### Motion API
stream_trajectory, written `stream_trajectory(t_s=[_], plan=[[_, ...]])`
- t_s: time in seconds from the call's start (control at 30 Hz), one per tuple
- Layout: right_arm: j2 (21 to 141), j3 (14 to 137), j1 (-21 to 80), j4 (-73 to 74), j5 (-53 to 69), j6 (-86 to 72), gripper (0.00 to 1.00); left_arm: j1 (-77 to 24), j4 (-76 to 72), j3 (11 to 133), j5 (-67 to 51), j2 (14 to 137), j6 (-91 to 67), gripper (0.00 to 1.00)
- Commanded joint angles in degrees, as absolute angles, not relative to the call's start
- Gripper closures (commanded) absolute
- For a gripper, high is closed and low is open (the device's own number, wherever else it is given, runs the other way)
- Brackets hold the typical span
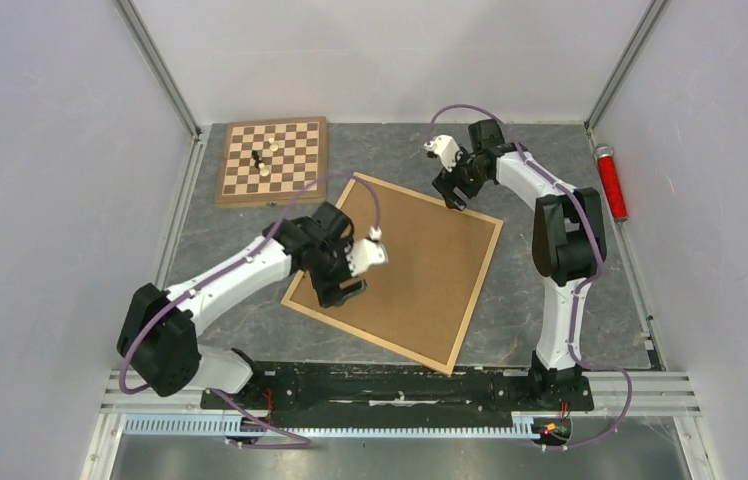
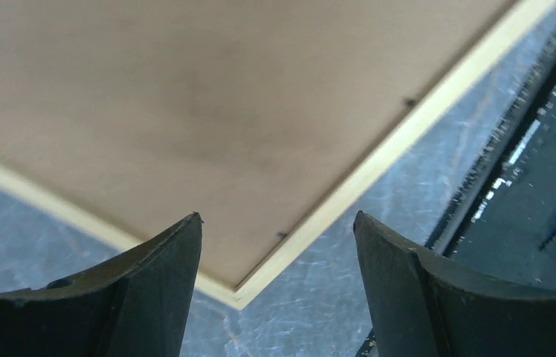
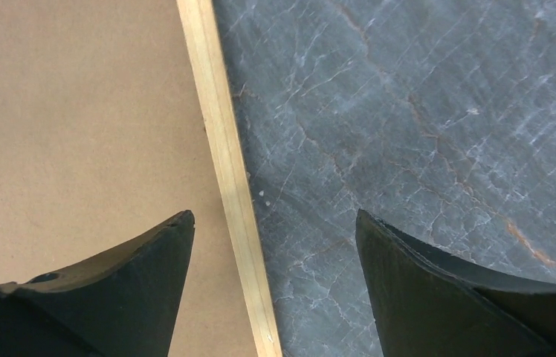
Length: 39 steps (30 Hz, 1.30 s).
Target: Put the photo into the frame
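Frame (image 1: 477, 292) of pale wood, a thin narrow rail around a flat matte brown board (image 1: 420, 270), lies turned diamond-wise on the grey veined table (image 3: 424, 134), between the two arms. A checkered chessboard (image 1: 272, 160) sits beyond its left side, and a red cylinder (image 1: 610, 182) lies at the right wall.

The left arm reaches in low and bent. Its gripper (image 2: 277, 238) points down over a corner of the frame with jaws spread apart, holding nothing. The right arm folds back over the far edge. Its gripper (image 3: 275, 238) also stands wide, one finger (image 3: 111, 297) above the board, the other above bare table, with the rail between them.
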State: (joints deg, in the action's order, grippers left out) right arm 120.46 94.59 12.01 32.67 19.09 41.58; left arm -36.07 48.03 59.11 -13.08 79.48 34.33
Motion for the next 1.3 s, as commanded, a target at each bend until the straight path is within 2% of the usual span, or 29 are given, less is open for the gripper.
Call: stream_trajectory(t_s=[0.0,0.3,0.47,0.53,0.67,0.8,1.03,1.17,1.27], plan=[[120.95,95.33,11.51,36.07,20.74,46.07,0.2,-43.92,47.08,55.51,-9.54,79.07,37.47,0.19],[120.91,89.0,11.47,33.22,18.37,48.38,0.28,-45.62,42.01,56.46,-7.63,84.99,38.39,0.24],[123.76,90.96,10.66,35.24,18.09,51.52,0.4,-45.3,40.8,57.69,-6.44,85.15,38.54,0.24],[124.72,91.45,10.31,36.26,18.16,52.7,0.48,-44.4,40.28,57.76,-6.59,84.47,38.03,0.24],[126.17,91.63,9.36,37.17,17.6,53.85,0.7,-41.84,40.31,57.28,-8.04,82.59,36.86,0.25],[127.32,92.7,6.99,37.44,16.81,52.14,1.0,-41.57,40.34,55.37,-7.97,80.86,35.67,0.25],[121.73,87.27,0.37,34.62,15.35,45.27,1.0,-41.57,39.02,54.76,-5.08,80.64,31.69,0.26],[116.31,79.69,-7.03,29.93,10.47,37.24,1.0,-41.7,40.54,57.3,-2.93,83.4,26.95,0.27],[112.81,74.97,-13.31,27.54,11.65,30.83,1.0,-41.75,42.1,60.09,-0.89,87.08,21.16,0.27]])
